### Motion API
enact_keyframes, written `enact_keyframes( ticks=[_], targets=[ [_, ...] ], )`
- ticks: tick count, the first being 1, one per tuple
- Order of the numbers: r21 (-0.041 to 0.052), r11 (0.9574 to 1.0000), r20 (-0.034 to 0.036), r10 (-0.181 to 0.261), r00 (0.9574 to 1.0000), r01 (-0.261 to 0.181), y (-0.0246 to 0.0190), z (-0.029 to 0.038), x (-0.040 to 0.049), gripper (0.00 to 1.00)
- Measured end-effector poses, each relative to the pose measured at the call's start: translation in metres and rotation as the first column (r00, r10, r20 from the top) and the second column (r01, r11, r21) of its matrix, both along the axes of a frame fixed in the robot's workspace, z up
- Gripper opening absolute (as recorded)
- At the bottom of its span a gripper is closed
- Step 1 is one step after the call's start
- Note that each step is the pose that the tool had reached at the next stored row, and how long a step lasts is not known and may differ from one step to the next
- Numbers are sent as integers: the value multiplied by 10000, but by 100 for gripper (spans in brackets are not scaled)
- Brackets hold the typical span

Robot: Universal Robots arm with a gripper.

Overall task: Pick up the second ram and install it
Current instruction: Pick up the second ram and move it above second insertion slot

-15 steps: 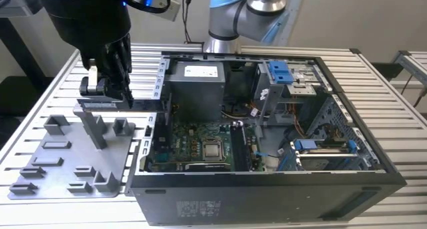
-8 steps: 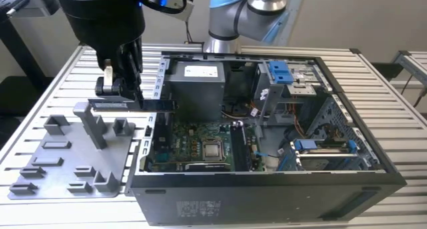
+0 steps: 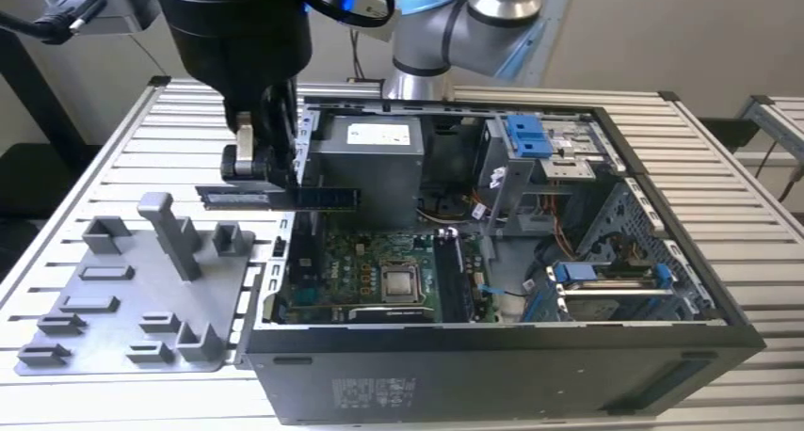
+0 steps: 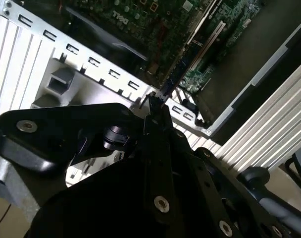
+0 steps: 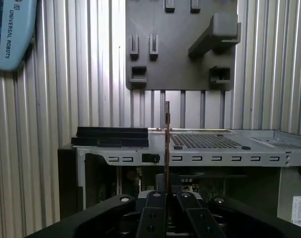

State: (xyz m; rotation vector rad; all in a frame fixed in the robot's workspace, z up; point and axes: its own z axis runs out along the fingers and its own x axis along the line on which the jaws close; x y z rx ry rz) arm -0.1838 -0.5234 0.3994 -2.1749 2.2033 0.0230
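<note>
Gripper point(image 3: 266, 179): pinching the second ram point(image 3: 301, 198) between its fingers. It is hanging over the edge of the computer case point(image 3: 503, 379) that faces the gray tray point(image 3: 138, 290).
Second ram: riding flat and level in the exterior view, well above the motherboard point(image 3: 364, 262). It is sticking out of the gripper on both sides, farther towards the case interior. It is showing edge-on as a thin line point(image 5: 167, 134) in the first wrist view.
Risk, off-centre hold: the longer free end is likely pulling down. A loose pinch could be letting the stick tip or slide.
Risk, case wall: the stick is crossing the metal rim. A descent begun too near it could be catching an end on the sheet metal.
Risk, seating: the long slots point(image 3: 450, 280) are lying beside the processor socket point(image 3: 402, 282). A stick arriving tilted or off line would probably be jamming rather than seating.
Risk, cables: loose wires are trailing near the power supply point(image 3: 367, 163) and could be snagging the arm.
Gray tray: lying on the slatted surface point(image 3: 126, 158) just beside the case, carrying its own upright posts and low blocks.
Computer case: lying open on its side, holding the motherboard, the power supply and blue-latched drive bays point(image 3: 528, 135). Whether any slot is already filled, I cannot tell.
</note>
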Motion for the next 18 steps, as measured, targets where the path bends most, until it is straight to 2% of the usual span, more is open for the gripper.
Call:
enact_keyframes(
  ticks=[14,18],
  targets=[
    [-1,10000,-1,0,10000,0,0,0,380,14],
    [0,10000,-1,0,10000,0,0,0,544,14]
  ],
)
